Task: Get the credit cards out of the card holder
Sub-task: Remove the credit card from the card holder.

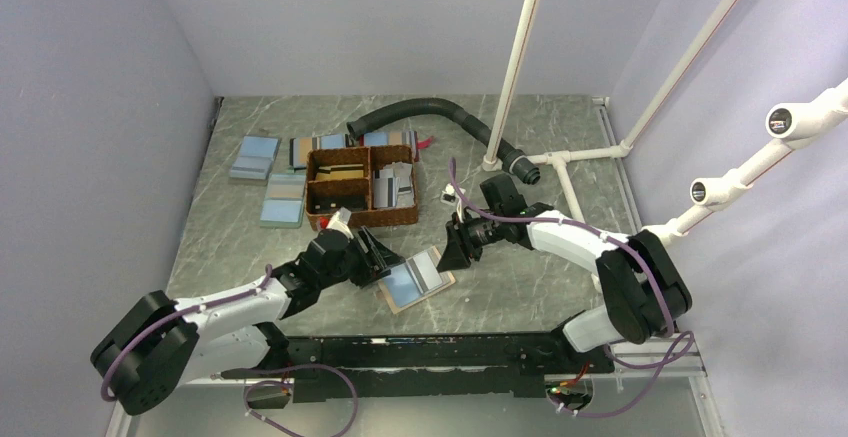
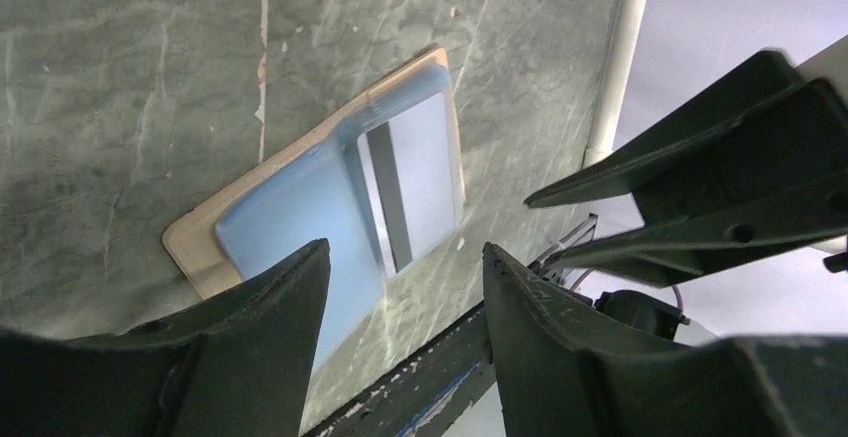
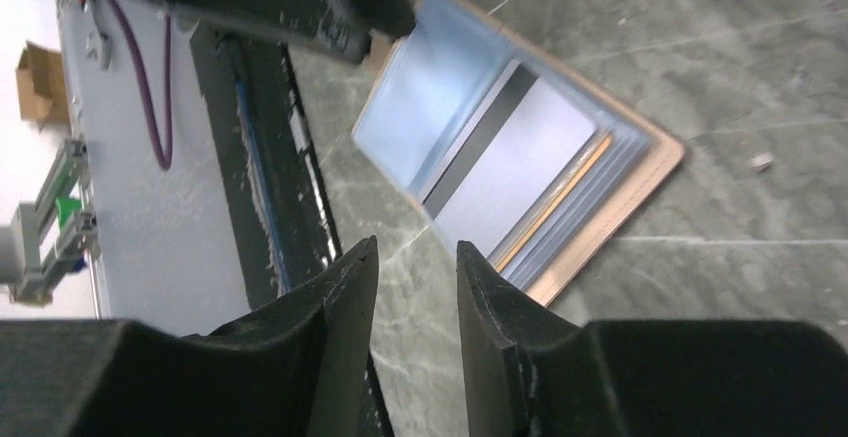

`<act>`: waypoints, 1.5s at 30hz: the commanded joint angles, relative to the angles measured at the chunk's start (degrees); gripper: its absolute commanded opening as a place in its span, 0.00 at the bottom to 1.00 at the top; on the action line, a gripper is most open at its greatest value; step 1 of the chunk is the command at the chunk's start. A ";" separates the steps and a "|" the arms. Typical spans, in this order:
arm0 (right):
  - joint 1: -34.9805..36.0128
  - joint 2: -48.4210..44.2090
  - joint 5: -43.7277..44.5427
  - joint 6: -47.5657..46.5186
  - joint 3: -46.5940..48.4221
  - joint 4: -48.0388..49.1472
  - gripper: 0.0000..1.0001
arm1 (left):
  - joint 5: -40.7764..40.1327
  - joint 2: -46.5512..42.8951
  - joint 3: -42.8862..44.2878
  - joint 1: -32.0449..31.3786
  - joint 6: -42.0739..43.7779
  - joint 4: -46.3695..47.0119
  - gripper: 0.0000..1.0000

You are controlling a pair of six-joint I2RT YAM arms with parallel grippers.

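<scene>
My 2 grippers: L gripper (image 2: pixel 405 254) is spread wide w/ nothing in it; R gripper (image 3: pixel 417 247) is parted only slightly, also empty. 1 card holder (image 1: pixel 413 279) lies opened flat on the table (image 1: pixel 530 282), at 4 o'clock from L and 7 o'clock from R. 1 striped card (image 3: pixel 515 147) shows in its pocket; there are more edges beneath it, count unclear. 1 basket (image 1: pixel 345 220) sits at 12 o'clock from L.

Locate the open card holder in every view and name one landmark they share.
Top external: card holder lies open, low centre of frame.
Left wrist: card holder mid-frame, seen at a slant.
Right wrist: card holder upper centre.
Shared landmark: the dark-striped grey card tucked in it.
</scene>
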 commanded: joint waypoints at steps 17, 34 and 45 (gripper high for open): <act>0.95 13.93 3.67 11.17 5.78 8.78 0.26 | 1.52 18.77 0.20 -1.77 -3.76 22.53 0.50; 1.42 16.61 7.99 10.78 5.92 5.58 0.20 | 2.59 21.97 3.29 -1.74 -7.07 12.50 0.53; 4.93 20.47 8.10 11.79 8.09 3.95 0.06 | 1.60 19.75 2.34 -1.74 -11.76 8.77 0.50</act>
